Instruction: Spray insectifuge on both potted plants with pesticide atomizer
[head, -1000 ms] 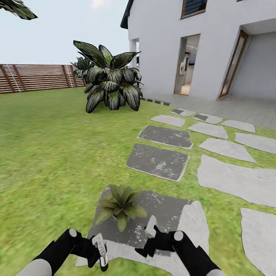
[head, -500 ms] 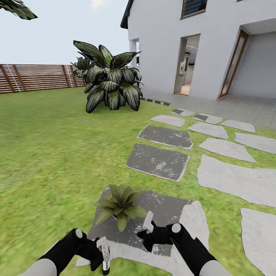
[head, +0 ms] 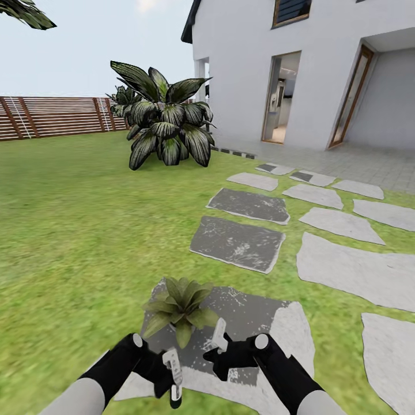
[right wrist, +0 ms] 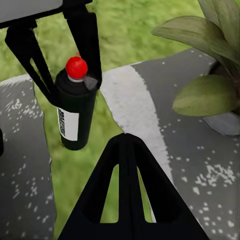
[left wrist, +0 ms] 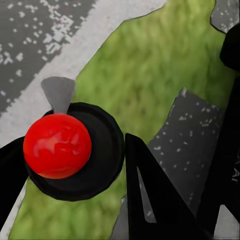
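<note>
One potted plant (head: 180,309) sits on the grey stepping stone (head: 259,323) right ahead of you. Your left end effector (head: 173,377) is pinching the sprayer (right wrist: 75,112), red cap up, over the grass. Right end effector (head: 219,341) looks closed, holding nothing.
</note>
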Tool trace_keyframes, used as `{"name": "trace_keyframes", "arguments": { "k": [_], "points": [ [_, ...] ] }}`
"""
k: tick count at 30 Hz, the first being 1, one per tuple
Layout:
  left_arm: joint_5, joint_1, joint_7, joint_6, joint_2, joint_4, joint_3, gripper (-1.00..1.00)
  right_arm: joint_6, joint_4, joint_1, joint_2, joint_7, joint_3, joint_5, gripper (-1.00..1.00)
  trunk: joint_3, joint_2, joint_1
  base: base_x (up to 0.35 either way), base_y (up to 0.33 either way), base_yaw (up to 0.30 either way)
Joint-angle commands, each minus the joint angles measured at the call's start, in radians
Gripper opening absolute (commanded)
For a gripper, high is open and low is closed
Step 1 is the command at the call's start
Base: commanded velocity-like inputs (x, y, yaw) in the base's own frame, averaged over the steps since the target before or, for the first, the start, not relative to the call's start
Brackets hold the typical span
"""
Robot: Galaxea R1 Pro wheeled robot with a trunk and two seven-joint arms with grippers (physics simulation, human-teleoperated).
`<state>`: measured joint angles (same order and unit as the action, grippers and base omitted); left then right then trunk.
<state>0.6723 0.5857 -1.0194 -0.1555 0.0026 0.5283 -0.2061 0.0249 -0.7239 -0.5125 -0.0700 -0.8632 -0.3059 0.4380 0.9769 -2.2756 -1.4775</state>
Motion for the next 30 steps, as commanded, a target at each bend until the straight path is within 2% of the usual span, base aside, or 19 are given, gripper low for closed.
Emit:
{"name": "trace_keyframes", "arguments": {
  "k": [1, 4, 13, 30],
  "points": [
    [0.0, 0.0, -0.006, -0.01, -0.001, 0.002, -0.01, -1.0, 0.003, -0.002, 0.0, 0.0, -0.004, 0.001, 0.006, -1.0, 0.001, 0.0, 0.0, 0.0, 0.0, 0.0],
    [0.0, 0.001, -0.009, -0.01, -0.012, 0.002, -0.022, -1.0, 0.003, -0.002, 0.0, -0.001, -0.004, 0.001, 0.007, -1.0, 0.001, 0.0, 0.0, 0.0, 0.0, 0.0],
    [0.0, 0.006, -0.01, -0.01, -0.05, 0.011, -0.025, -1.0, 0.002, -0.003, 0.0, -0.002, -0.004, 0.001, 0.006, -1.0, 0.001, 0.0, 0.0, 0.0, 0.0, 0.0],
    [-0.003, 0.008, -0.011, -0.012, -0.079, 0.038, -0.024, -1.0, 0.001, -0.003, -0.001, -0.002, -0.004, 0.001, 0.005, -1.0, 0.001, 0.0, 0.0, 0.0, 0.0, 0.0]
  ]
}}
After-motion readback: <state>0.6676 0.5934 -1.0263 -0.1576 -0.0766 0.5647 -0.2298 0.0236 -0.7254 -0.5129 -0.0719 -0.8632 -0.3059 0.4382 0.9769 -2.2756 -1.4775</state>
